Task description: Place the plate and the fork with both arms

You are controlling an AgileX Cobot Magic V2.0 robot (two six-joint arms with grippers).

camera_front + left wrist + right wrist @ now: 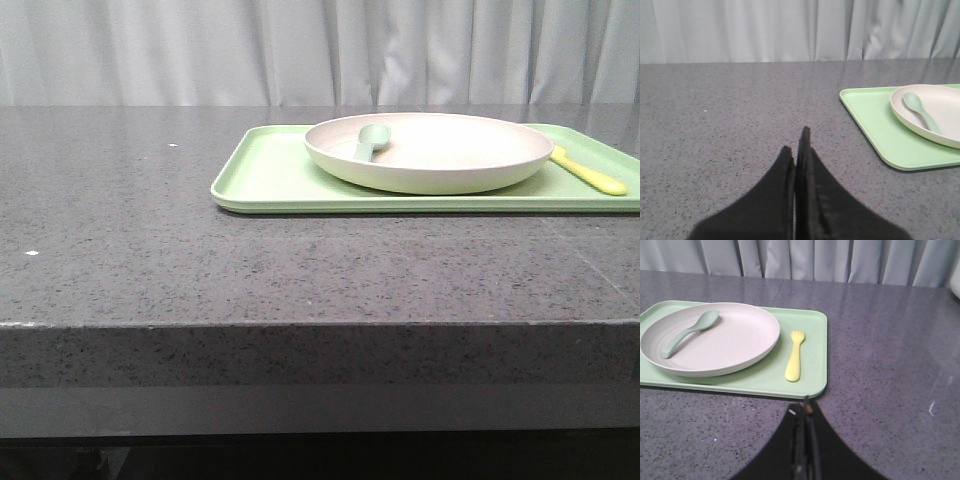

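Observation:
The cream plate (430, 152) sits on a light-green tray (265, 180) at the back right of the table. It also shows in the left wrist view (950, 117) and the right wrist view (725, 342). The pale-yellow fork (588, 172) lies on the tray to the right of the plate, also in the right wrist view (795, 356). My left gripper (796, 142) is shut and empty over bare table, left of the tray. My right gripper (806, 407) is shut and empty just off the tray's near edge, close to the fork. Neither gripper shows in the front view.
A sage-green spoon (370, 142) lies in the plate, also in the left wrist view (921, 110) and the right wrist view (689, 331). The grey speckled table (150, 250) ends at a front edge. A pale curtain hangs behind.

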